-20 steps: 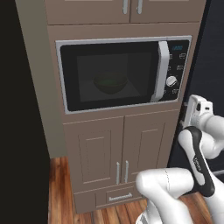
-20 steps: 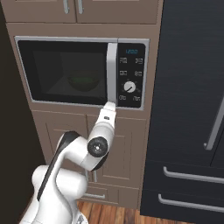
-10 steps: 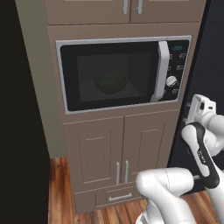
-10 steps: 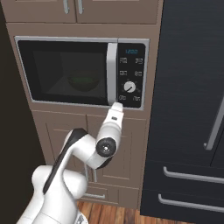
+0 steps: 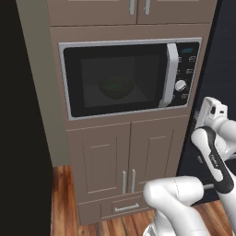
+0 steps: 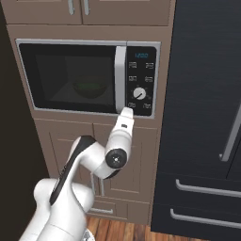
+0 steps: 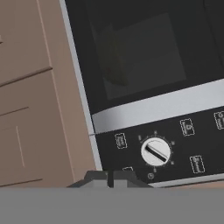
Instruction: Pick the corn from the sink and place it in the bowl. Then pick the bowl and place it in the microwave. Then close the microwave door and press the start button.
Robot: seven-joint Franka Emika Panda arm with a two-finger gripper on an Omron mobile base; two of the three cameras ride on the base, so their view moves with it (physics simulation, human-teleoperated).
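The microwave (image 5: 69, 46) is built into the tan cabinet wall, and its door (image 5: 92, 106) is closed, with the curved grey handle (image 5: 171, 73) beside the dark control panel (image 6: 149, 80). Through the glass, the bowl (image 6: 89, 89) shows dimly inside, with the green corn (image 6: 88, 86) in it. My gripper (image 6: 128, 109) is shut and empty, its tips at the panel's lower left corner, just below the white knob (image 6: 138, 92). In the hand view the closed gripper (image 7: 110, 177) points at the panel below the knob (image 7: 156, 151). The sink is out of view.
Tan cabinet doors (image 5: 129, 161) and a drawer (image 5: 124, 207) sit under the microwave. A tall black fridge (image 6: 207, 117) with silver handles stands to the right. A dark wall (image 5: 23, 138) lies left, with wood floor (image 5: 64, 203) below.
The gripper is still shut. The hand has moved up and slightly right, closer to the control panel's lower left corner.
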